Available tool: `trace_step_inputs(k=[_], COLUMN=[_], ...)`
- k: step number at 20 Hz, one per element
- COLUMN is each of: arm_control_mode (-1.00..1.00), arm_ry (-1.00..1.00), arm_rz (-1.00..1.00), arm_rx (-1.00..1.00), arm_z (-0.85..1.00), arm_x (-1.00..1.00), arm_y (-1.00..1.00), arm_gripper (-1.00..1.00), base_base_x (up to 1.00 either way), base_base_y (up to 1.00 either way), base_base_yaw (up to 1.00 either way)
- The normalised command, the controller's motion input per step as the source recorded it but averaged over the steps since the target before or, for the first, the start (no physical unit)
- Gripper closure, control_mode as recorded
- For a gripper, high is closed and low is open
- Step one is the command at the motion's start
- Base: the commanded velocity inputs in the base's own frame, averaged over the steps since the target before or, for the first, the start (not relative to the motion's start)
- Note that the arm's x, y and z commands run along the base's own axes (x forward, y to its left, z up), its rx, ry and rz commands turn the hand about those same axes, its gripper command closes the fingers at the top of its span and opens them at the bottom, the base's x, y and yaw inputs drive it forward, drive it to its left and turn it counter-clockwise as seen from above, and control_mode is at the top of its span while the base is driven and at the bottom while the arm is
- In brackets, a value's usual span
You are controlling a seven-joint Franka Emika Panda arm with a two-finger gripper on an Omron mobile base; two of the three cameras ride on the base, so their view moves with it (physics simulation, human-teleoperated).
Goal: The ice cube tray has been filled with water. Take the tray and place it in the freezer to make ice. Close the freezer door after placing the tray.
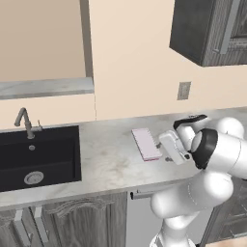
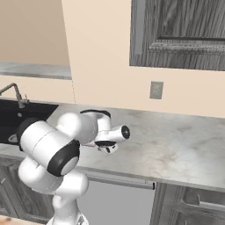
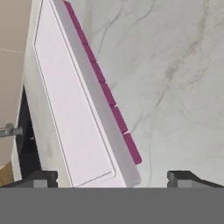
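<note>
- Currently the tool [image 3: 112,177] is held wide open, nothing gripped, just above the ice cube tray [image 1: 146,143].
- Tray is laid flat on the counter [image 1: 106,159], right of the sink [image 1: 38,157].

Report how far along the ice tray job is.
Done: the arm has reached the ice cube tray, which lies flat on the counter right of the sink. In hand: the gripper hovers open, its fingertips standing either side of the tray's near end; nothing is gripped. Left: grasping and lifting the tray, carrying it to the freezer, setting it inside and closing the door.
</note>
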Motion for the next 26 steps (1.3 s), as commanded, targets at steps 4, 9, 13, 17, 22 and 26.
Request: trace_step_inputs(k=[4, 9, 13, 17, 22, 26], arm_control_mode=[-1.0, -1.0, -1.0, -1.0, -1.0, -1.0], arm_ry=[0.02, 0.0, 0.0, 0.0, 0.0, 0.0], arm_rz=[-0.09, -0.07, -0.04, 0.0, 0.0, 0.0], arm_rx=[0.07, 0.03, 0.01, 0.0, 0.0, 0.0], arm_z=[-0.24, -0.23, -0.24, -0.19, -0.2, -0.2], arm_x=[0.03, 0.0, -0.01, -0.18, -0.2, -0.14], arm_y=[0.03, 0.12, 0.24, 0.31, 0.3, 0.36], arm_gripper=[-1.0, -1.0, -1.0, -1.0, -1.0, -1.0], base_base_x=[0.0, 0.0, 0.0, 0.0, 0.0, 0.0], base_base_y=[0.0, 0.0, 0.0, 0.0, 0.0, 0.0], base_base_yaw=[0.0, 0.0, 0.0, 0.0, 0.0, 0.0])
